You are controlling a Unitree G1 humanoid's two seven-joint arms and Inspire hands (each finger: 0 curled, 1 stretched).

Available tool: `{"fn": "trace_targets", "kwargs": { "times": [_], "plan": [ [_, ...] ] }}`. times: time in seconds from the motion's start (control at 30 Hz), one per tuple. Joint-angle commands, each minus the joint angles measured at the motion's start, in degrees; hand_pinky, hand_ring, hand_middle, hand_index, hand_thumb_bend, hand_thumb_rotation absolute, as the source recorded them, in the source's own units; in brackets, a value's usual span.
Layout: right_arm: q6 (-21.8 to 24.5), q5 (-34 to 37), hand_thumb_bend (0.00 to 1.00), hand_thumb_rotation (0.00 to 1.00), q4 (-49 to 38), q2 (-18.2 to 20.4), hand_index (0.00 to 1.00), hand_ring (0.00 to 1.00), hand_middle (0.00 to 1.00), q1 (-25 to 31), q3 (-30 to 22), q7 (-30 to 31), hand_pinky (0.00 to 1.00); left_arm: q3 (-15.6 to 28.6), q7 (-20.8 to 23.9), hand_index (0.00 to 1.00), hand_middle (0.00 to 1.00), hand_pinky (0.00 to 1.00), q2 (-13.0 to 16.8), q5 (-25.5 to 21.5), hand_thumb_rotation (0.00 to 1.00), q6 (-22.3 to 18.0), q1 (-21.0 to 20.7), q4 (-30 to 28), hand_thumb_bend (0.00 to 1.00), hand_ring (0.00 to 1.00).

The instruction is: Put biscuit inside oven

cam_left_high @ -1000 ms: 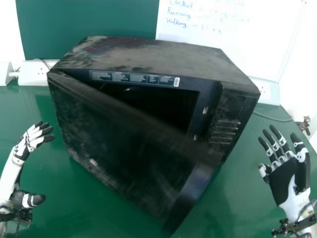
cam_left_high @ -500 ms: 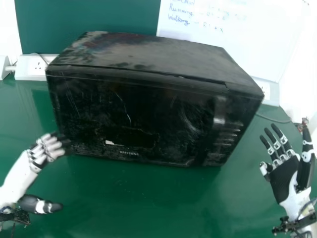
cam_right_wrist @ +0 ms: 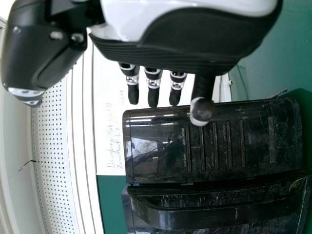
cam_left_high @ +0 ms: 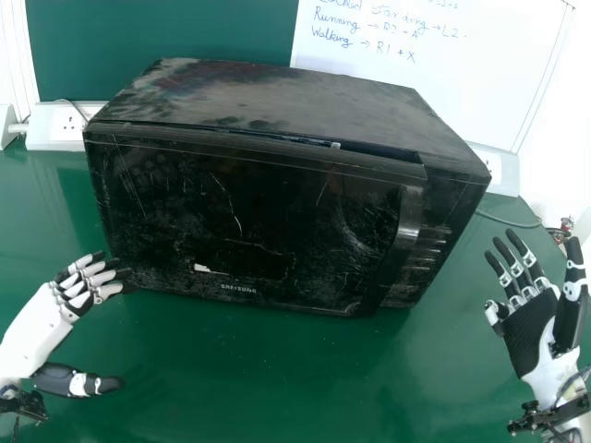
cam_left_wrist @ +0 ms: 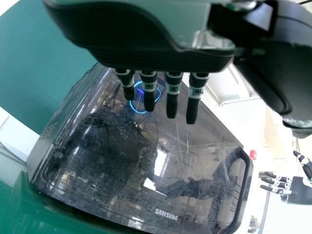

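Behind the work there is a flat dark green board (cam_left_high: pixel 166 32) and, to its right, a white board with handwriting (cam_left_high: pixel 480 78); in front lies the smooth green table (cam_left_high: pixel 231 369). At the far left stands a white plastic socket box (cam_left_high: pixel 57 129).

Then comes the left robot hand (cam_left_high: pixel 85 284), white and black, near the oven's lower left corner. Its fingers are extended with a light bend, the thumb is well apart, and it has hold of nothing. Whether the fingertips touch the oven, I cannot tell.

In the middle stands the black box-shaped microwave oven (cam_left_high: pixel 286 97). Its glossy black door (cam_left_high: pixel 162 212) is nearly closed, but a narrow gap shows by the curved black handle (cam_left_high: pixel 404 231). Whether the biscuit is inside, I cannot tell, because the door hides the interior.

At the right, the right robot hand (cam_left_high: pixel 531 328) is spread wide and empty, apart from the oven.

The door could remain unlatched if it gets no firm push near the handle. A push too low or too strong could slide the oven backward or turn it on the table. The left fingers could also catch the corner, if that arm moves inward carelessly.
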Motion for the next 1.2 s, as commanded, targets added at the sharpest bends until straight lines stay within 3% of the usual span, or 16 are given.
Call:
{"fn": "trace_targets", "kwargs": {
  "times": [0.0,0.57,0.8,0.93,1.03,1.17],
  "plan": [
    [-0.2,-0.5,0.94,1.0,0.5,-0.2,1.0,1.0,1.0,0.1,-0.2,0.1,0.0,-1.2,1.5,0.94,0.95,1.0,0.8,0.9,1.0,0.6,1.2,-1.0,0.89,0.95],
    [-0.3,-0.9,0.89,1.0,0.9,0.5,1.0,1.0,1.0,-0.3,-0.1,0.3,0.0,-5.1,10.5,0.94,0.96,1.0,4.1,5.2,1.0,5.9,3.3,-4.0,0.88,0.95],
    [-0.4,-1.2,0.87,1.0,0.9,0.5,1.0,1.0,1.0,-0.3,-0.1,0.4,0.0,-7.2,13.9,0.95,0.96,1.0,5.4,5.2,1.0,6.4,3.4,-3.8,0.89,0.95],
    [-0.3,-1.4,0.9,1.0,1.0,0.5,1.0,1.0,1.0,-0.5,-0.1,0.1,0.0,-8.8,16.1,0.95,0.96,1.0,5.5,3.8,1.0,4.2,1.8,-1.3,0.89,0.96],
    [-0.5,-1.4,0.93,1.0,1.4,0.4,1.0,1.0,1.0,-0.7,-0.2,0.4,0.0,-12.4,17.0,0.95,0.96,1.0,6.0,-1.5,1.0,1.9,0.4,3.7,0.89,0.96],
    [-0.3,-1.4,0.86,1.0,1.6,0.5,1.0,1.0,1.0,-0.9,-0.1,0.2,0.0,-20.1,15.3,0.95,0.96,1.0,6.8,-14.3,1.0,2.3,1.1,6.9,0.88,0.96]
  ]
}}
